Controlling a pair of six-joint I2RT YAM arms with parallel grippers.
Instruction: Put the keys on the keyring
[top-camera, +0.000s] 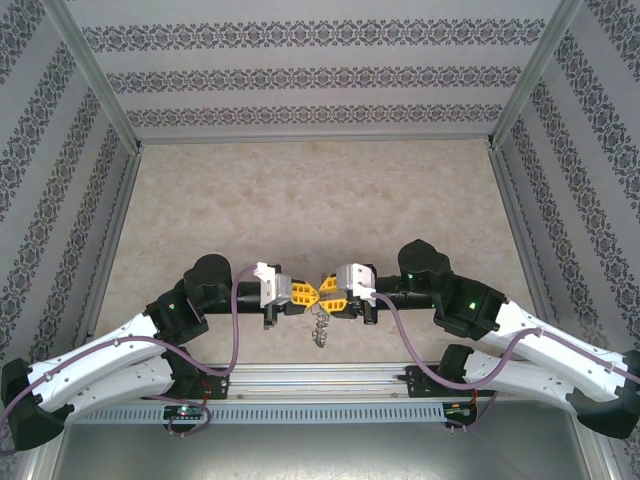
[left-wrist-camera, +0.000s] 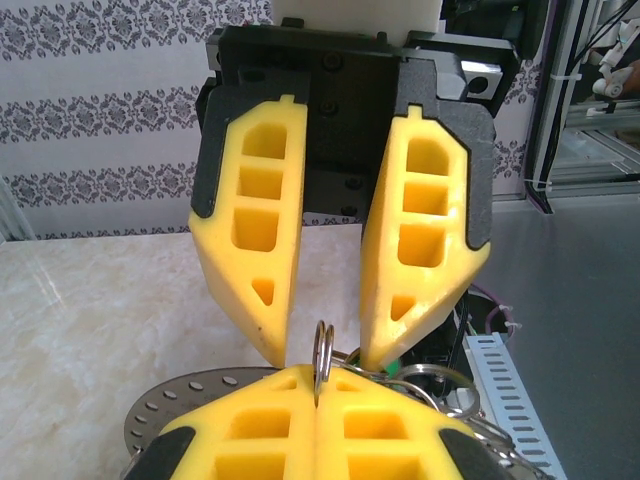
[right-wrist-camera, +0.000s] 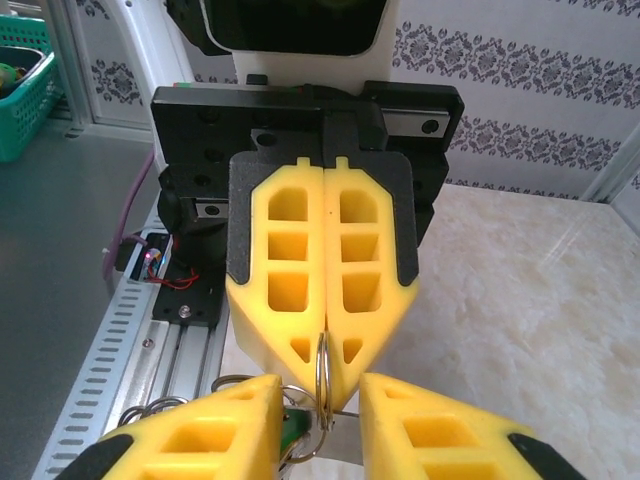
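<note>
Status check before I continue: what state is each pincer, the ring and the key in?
Thin shiny metal keyring: upright, edge-on, clamped.
Left pincer: shut on the keyring.
Right pincer: open, fingers either side of the keyring.
Tiny green-headed key: beside the right pincer's finger; threaded or not, cannot tell.
Silvery loops: dangling beneath the pincers.

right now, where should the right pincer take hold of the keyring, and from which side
The free arc of the keyring sticking out of the shut left pincer. It stands edge-on to the right pincer, so come straight in from opposite the left one, a finger on each flat face, probably clear of the green key.
</note>
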